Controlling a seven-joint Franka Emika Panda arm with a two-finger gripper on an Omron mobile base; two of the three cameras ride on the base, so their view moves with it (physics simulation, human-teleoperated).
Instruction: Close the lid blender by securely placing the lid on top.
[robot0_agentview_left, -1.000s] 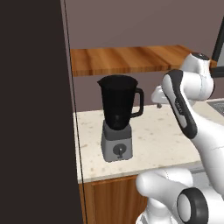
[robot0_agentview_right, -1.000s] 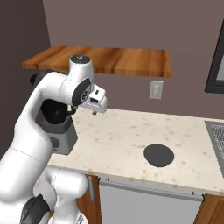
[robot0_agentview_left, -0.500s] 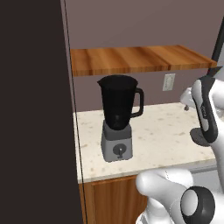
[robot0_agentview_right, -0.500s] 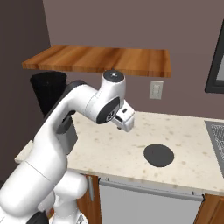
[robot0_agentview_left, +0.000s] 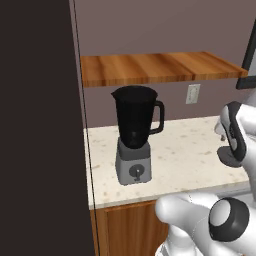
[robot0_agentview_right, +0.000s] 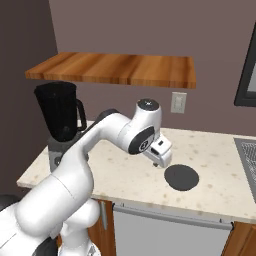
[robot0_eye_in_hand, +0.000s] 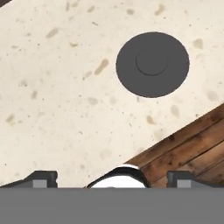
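Simulated kitchen, seen from two base cameras and one hand camera. Speckled cream tabletop (robot0_agentview_right: 125, 172) running under a wooden wall shelf (robot0_agentview_right: 115, 70), with a white wall outlet (robot0_agentview_right: 178, 102) on the brown wall behind. Far left on the tabletop, close to a tall dark panel (robot0_agentview_left: 37, 125): the blender (robot0_agentview_left: 134, 135), black tapered jar upright on its boxy grey base, round dial facing out, rim uncovered. Well apart to the right, near the front edge: the lid (robot0_agentview_right: 181, 177), a flat dark grey disc lying flat on the stone, with a faint raised circle at its centre in the hand view (robot0_eye_in_hand: 152, 64). White arm reaching from lower left of the right base view, elbow bent, wrist turned down. Jaws (robot0_agentview_right: 163, 161) hanging just left of the lid, slightly above the tabletop, not touching it. In the hand view, two dark fingertips (robot0_eye_in_hand: 40, 178) set wide apart at the bottom corners: jaws spread, nothing between them, lid ahead and to the right. Wooden cabinet front (robot0_eye_in_hand: 192, 148) visible below the tabletop's edge.
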